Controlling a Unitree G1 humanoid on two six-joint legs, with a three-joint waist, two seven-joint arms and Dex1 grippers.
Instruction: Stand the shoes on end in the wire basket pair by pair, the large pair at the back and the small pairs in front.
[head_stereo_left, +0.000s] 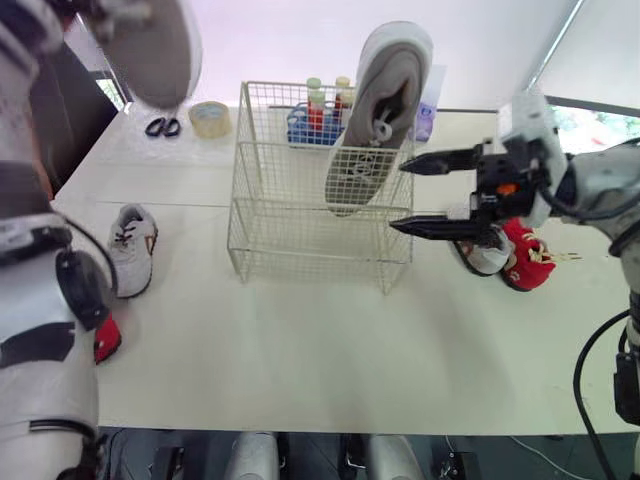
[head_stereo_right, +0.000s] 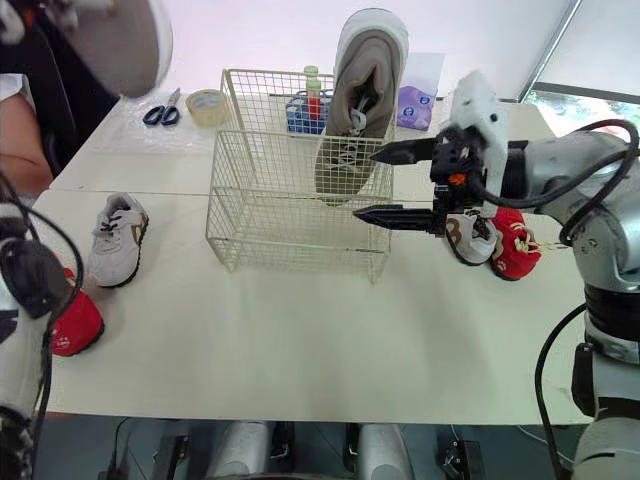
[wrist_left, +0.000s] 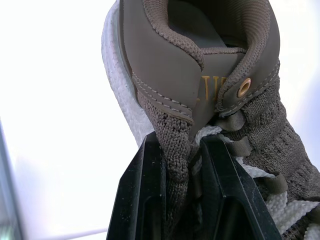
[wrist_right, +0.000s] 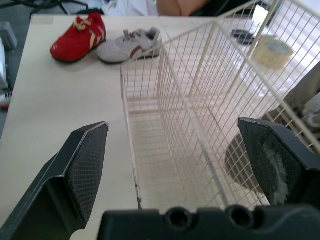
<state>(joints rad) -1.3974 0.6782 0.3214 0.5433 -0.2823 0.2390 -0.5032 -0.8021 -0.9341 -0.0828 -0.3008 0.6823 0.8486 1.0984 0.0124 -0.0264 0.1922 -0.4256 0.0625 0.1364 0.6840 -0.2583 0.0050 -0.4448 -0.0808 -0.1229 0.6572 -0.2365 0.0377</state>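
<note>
A: Left tool?
B: Clamped on knit upper of raised shoe; toe cut off.
A: Right tool?
B: Fingers wide apart, empty, just beside basket; upright shoe within; red shoe half hidden behind tool.

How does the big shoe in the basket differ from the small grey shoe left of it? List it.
The big shoe is far larger than the small grey shoe. The big shoe stands on end, toe down, inside the basket; the small one lies flat on its sole on the table. Both are lace-ups.
</note>
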